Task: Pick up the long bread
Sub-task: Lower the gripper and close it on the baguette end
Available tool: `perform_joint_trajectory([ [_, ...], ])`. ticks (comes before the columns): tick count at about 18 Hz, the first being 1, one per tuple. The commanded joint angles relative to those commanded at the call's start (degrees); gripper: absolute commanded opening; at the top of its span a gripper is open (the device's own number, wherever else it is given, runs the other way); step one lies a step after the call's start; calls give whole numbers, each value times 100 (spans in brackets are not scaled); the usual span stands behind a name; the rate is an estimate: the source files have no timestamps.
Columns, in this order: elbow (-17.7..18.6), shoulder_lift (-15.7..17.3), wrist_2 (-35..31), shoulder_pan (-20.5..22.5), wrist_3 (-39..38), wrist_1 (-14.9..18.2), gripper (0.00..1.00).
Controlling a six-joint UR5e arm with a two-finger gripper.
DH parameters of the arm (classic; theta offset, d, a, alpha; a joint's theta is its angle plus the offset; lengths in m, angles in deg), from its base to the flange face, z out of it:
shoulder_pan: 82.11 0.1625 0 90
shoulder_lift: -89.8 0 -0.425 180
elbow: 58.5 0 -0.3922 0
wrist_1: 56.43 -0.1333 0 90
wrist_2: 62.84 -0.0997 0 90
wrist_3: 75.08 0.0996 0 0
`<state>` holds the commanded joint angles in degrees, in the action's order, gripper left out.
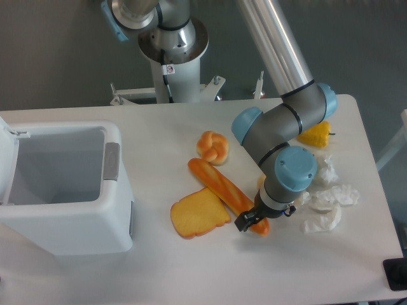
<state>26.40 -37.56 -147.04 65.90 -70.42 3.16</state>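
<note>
The long bread lies slantwise on the counter, its upper end near the bun and its lower end running under the pincer. The toast touches its left side. The pincer is down at that lower end, right at the loaf, and its fingers are spread, not pinched on it.

By my reckoning this is the grasp itself: the arm has the loaf's end within reach and no lift is evident, since the bread looks flat on the counter. Next it would need a firm close across the narrow width, then a straight rise, minding that holding a long loaf by one end may let it droop or swing.

Counting: one long bread, one bun, one toast, one yellow item behind the arm, a cluster of crumpled white paper, and one white bin on the left.
</note>
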Motion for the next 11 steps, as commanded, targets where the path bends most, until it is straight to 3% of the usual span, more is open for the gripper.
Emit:
perform_joint_trajectory([
  [4, 0, -9, 0, 0, 18, 0, 96],
  [7, 0, -9, 0, 0, 9, 0, 81],
  [11, 0, -9, 0, 0, 18, -17, 70],
])
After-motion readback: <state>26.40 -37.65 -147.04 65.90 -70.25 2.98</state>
